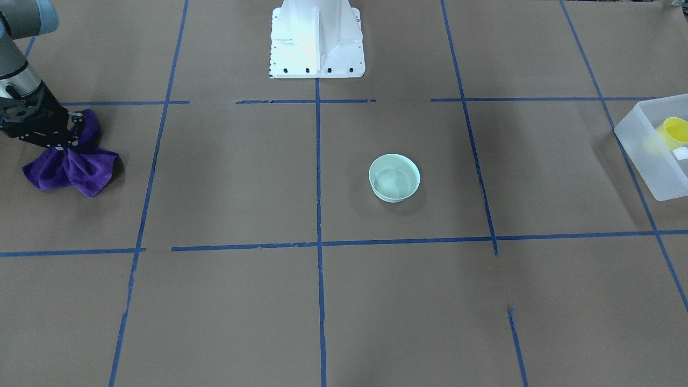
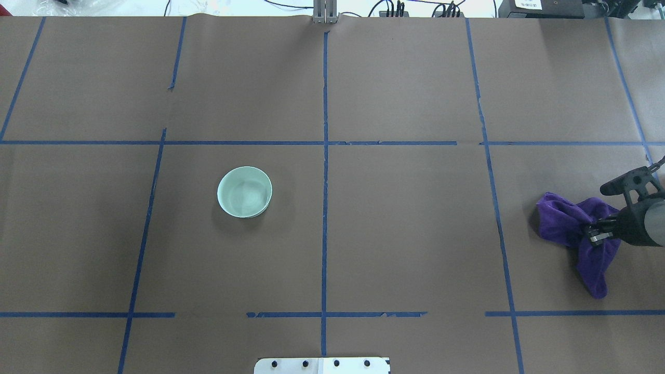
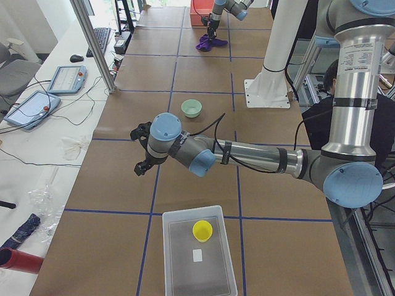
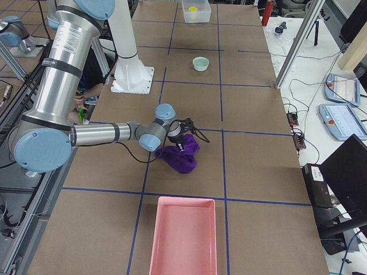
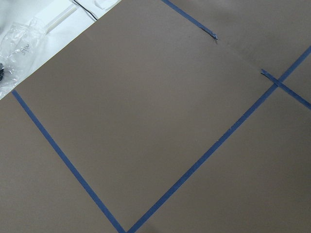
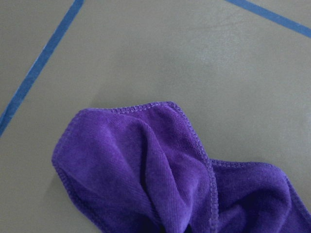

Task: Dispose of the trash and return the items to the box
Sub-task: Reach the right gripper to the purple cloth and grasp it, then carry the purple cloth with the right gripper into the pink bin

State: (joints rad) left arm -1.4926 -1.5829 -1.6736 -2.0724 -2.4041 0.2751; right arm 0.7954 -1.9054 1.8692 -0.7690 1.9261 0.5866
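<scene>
Box (image 3: 210,274) sits at scene's left end, nearest the left-side cam. R gripper (image 2: 595,232) at far right end, clamped tight on bunched purple cloth (image 2: 561,218). L gripper (image 3: 142,166) hovers over brown paper (image 5: 146,111) near box; wide open. Mint bowl (image 2: 244,191) upright, mid-table, left of centre. Yellow cup (image 3: 202,230) inside box.

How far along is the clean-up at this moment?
Done: the cup lies in the box. In hand: the right gripper has its jaws pinched on a bunched purple cloth that rests on the table. Left: the bowl sits mid-table, outside the box. The left gripper hangs over bare table, near neither.
</scene>
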